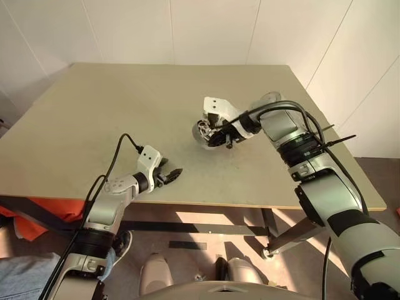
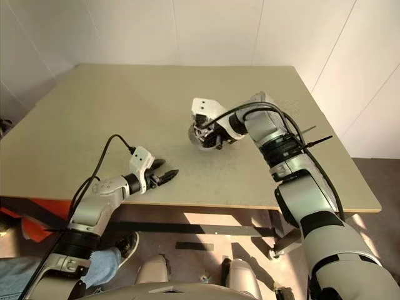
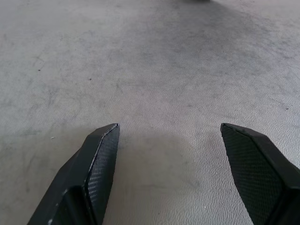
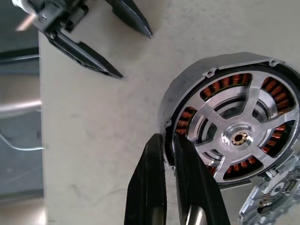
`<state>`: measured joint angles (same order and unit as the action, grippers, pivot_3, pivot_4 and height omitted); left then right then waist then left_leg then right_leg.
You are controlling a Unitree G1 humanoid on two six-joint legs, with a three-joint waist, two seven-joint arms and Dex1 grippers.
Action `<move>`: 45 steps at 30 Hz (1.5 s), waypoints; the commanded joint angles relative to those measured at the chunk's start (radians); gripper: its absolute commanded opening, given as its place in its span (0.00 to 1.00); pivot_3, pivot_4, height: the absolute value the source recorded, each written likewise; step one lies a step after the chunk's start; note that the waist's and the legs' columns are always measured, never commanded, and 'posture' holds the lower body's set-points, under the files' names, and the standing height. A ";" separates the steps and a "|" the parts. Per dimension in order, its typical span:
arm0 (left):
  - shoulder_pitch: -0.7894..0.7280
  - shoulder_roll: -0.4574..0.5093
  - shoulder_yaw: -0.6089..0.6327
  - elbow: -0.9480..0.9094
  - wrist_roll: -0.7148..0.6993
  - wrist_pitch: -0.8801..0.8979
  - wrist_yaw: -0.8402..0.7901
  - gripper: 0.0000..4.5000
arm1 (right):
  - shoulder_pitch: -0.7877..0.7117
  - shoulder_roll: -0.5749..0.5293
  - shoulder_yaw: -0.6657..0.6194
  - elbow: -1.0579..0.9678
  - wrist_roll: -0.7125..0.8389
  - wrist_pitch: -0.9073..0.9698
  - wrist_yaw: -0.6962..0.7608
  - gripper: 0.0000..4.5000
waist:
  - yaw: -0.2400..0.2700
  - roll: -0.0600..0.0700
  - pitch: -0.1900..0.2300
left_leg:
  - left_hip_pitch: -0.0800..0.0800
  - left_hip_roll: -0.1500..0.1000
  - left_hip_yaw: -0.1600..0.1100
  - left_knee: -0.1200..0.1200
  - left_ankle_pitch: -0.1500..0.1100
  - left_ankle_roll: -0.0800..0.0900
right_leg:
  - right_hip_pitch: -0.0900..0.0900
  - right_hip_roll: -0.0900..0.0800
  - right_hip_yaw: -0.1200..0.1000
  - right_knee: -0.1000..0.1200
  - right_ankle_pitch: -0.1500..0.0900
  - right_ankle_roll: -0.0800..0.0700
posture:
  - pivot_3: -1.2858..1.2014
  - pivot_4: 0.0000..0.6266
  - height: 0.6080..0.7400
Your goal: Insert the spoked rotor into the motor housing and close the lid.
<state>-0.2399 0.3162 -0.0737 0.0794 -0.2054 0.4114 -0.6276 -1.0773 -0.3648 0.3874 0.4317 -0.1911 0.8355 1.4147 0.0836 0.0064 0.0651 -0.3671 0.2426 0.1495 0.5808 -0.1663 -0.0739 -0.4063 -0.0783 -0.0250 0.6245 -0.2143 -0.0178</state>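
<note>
Table [image 3: 154, 70]: matt, finely pebbled. Motor housing [image 4: 187, 84]: brushed metal, copper windings. Fingers [image 3: 101, 164]: black, woven texture seen.

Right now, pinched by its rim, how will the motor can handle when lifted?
Probably heavy for its size: the motor can looks metal, packed with copper windings. Rigid, likely no flex. The right pincer pinches one spot of the thin rim, so it may swing or slip; on edge, its round wall could roll.

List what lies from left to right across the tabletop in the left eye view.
Left gripper, jaws open, near the table's front edge → motor housing → right gripper, jaws shut on the housing's rim.
</note>
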 commanded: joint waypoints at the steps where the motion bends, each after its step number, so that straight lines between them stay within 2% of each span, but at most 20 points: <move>1: 0.006 0.001 0.000 -0.011 -0.003 0.000 0.002 0.81 | -0.070 0.043 -0.030 -0.068 0.062 0.294 -0.064 0.00 | 0.002 0.000 0.000 | 0.001 0.000 0.000 0.000 0.000 -0.001 | 0.000 0.000 0.000 0.000 0.000 0.000 | 0.52 0.00 1.00; 3: 0.011 0.003 0.002 -0.015 -0.002 0.000 0.003 0.81 | -0.079 0.064 -0.033 -0.069 0.087 0.367 -0.111 0.00 | 0.004 0.000 0.000 | 0.001 0.000 0.000 -0.001 0.001 -0.001 | 0.000 0.000 0.000 0.001 0.000 0.000 | 0.52 0.00 1.00; 7: 0.038 0.008 0.006 -0.047 -0.004 0.011 0.011 0.81 | -0.131 0.179 -0.111 0.082 0.114 0.424 -0.312 0.00 | 0.006 0.001 0.000 | 0.002 0.000 0.000 -0.002 0.001 -0.003 | -0.001 0.001 0.001 0.001 0.000 0.000 | 0.52 0.00 1.00; 12: 0.067 0.008 -0.005 -0.083 0.000 0.024 0.020 0.81 | -0.197 0.267 -0.199 0.268 0.155 0.358 -0.502 0.00 | 0.011 0.001 0.000 | 0.000 0.000 0.000 -0.004 0.002 -0.003 | -0.003 0.001 0.001 -0.001 0.000 0.000 | 0.52 0.00 1.00; 19: 0.082 0.023 0.017 -0.104 -0.004 0.036 0.034 0.81 | -0.174 0.290 -0.167 0.299 0.204 0.338 -0.526 0.00 | 0.011 0.001 0.001 | 0.000 0.000 0.000 -0.005 0.002 -0.005 | -0.003 0.001 0.000 -0.002 0.000 0.000 | 0.52 0.00 1.00; 23: 0.077 0.031 0.019 -0.101 -0.008 0.037 0.033 0.81 | -0.167 0.299 -0.178 0.310 0.218 0.330 -0.564 0.27 | 0.010 0.001 0.001 | 0.001 0.001 0.000 -0.005 0.002 -0.005 | -0.003 0.002 0.001 -0.001 0.000 0.000 | 0.52 0.00 1.00; 26: 0.069 0.031 0.016 -0.097 -0.009 0.039 0.035 0.81 | -0.177 0.298 -0.203 0.319 0.234 0.314 -0.591 0.51 | 0.011 0.001 0.001 | 0.001 0.001 0.000 -0.005 0.003 -0.005 | -0.003 0.001 0.001 0.000 0.000 0.000 | 0.52 0.00 1.00; 32: 0.049 0.016 0.000 -0.082 -0.010 0.035 0.032 0.81 | -0.224 0.232 -0.302 0.346 0.285 0.243 -0.619 0.95 | 0.013 0.001 0.001 | 0.001 0.001 0.000 -0.005 0.003 -0.007 | -0.003 0.001 0.001 0.000 0.000 0.000 | 0.52 0.00 1.00; 38: 0.005 0.015 0.002 -0.071 -0.021 0.034 0.014 0.81 | -0.197 0.149 -0.466 0.328 0.359 0.231 -0.704 0.95 | 0.016 0.001 0.001 | 0.001 0.001 0.000 -0.005 0.004 -0.007 | -0.002 0.001 0.000 0.000 0.000 0.000 | 0.52 0.00 1.00; 41: -0.034 0.021 0.008 -0.063 -0.026 0.034 -0.001 0.81 | -0.146 0.109 -0.597 0.281 0.427 0.296 -0.770 0.95 | 0.021 0.001 0.001 | 0.000 0.000 0.000 -0.005 0.005 -0.009 | -0.002 0.001 0.000 0.001 0.000 0.000 | 0.52 0.00 1.00; 45: -0.095 0.040 -0.001 -0.029 -0.016 0.024 -0.034 0.81 | 0.025 0.092 -0.822 0.102 0.492 0.484 -0.930 0.95 | 0.038 0.000 0.000 | 0.001 0.000 0.000 -0.004 0.005 -0.009 | 0.000 0.001 0.000 0.000 0.000 0.000 | 0.52 0.00 1.00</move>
<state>-0.3103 0.3471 -0.0791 0.0515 -0.2169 0.4466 -0.6486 -1.0643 -0.2706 -0.3737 0.5999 0.2635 1.2633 0.5375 0.1220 0.0064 0.0649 -0.3659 0.2425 0.1492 0.5769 -0.1610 -0.0833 -0.4062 -0.0770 -0.0244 0.6240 -0.2144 -0.0175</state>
